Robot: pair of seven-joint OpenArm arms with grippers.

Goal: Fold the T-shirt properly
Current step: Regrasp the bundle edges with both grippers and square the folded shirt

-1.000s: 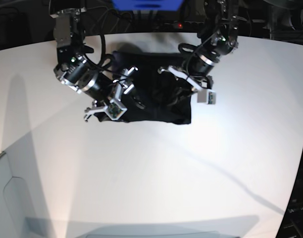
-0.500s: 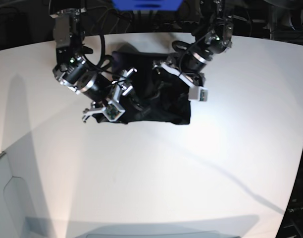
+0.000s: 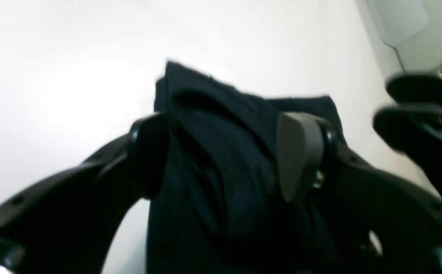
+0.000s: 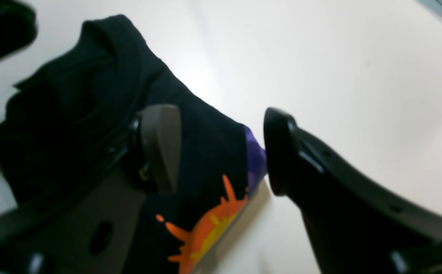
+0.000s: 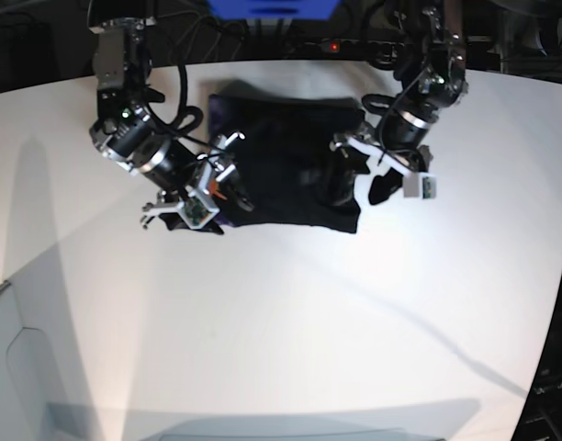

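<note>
Left wrist: left gripper [image 3: 224, 152] is hanging over the T-shirt [image 3: 224, 125], jaws wide, holding nothing. 
Right wrist: right gripper [image 4: 221, 146] is hanging over the T-shirt's printed edge, jaws wide. 
Base: the T-shirt is lying folded on the counter [image 5: 281, 322] near its far edge, grippers at either side.

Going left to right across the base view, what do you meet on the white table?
Right gripper → T-shirt → left gripper, with bare table on both sides.
</note>
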